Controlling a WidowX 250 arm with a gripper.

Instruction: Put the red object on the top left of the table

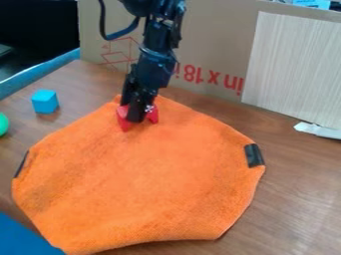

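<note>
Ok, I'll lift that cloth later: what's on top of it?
The red object shows at the far edge of the orange cloth, its middle covered by the gripper; a black patch lies at the right edge.

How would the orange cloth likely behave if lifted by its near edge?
The orange cloth would probably droop and fold, since it looks like soft fabric spread on the table. Its fuzzy surface suggests it wouldn't slip easily. Lifting might also disturb the red object at its far edge.

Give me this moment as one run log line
gripper: down at red object | red object: at far edge of orange cloth | grasp: unclear | blue cube: on table, off cloth
</note>
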